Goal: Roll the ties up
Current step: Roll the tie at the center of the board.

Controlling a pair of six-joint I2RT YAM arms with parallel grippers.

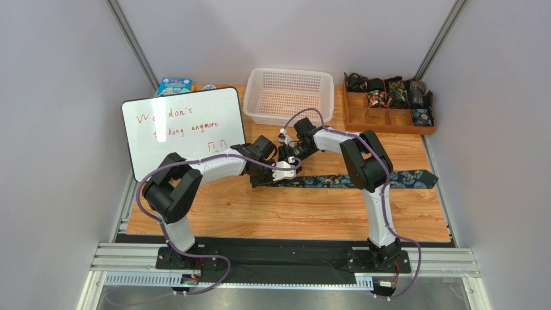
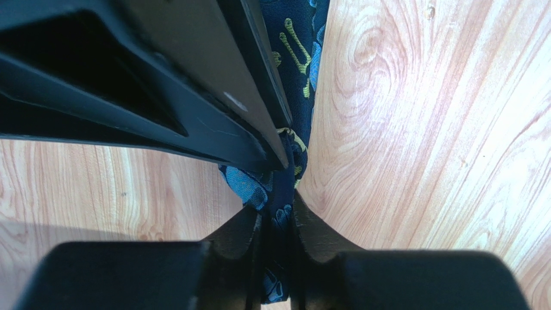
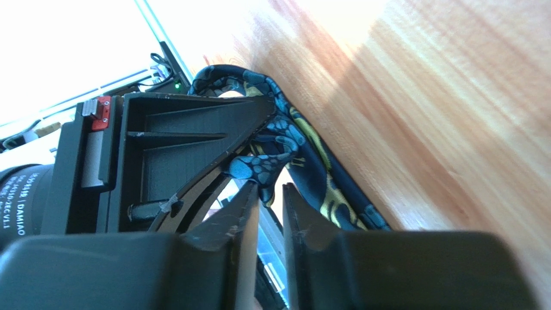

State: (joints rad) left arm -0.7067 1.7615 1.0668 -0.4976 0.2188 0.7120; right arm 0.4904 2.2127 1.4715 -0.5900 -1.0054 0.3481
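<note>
Left jaws pinching tie (image 2: 301, 58): fold of fabric squeezed between tips, rest of tie running ahead flat on worktop (image 2: 420, 129). Right jaws narrowly parted, nothing in gap, tips close against left jaws. Bunched tie fold just ahead of right tips, against one finger (image 3: 242, 213).

The top camera looked down from above and behind the arm bases (image 1: 178, 255) over the whole pale wooden tabletop (image 1: 291, 213). Both wrist cameras hung very close, sharing the black teal-and-yellow paisley fabric necktie (image 2: 301, 64).
</note>
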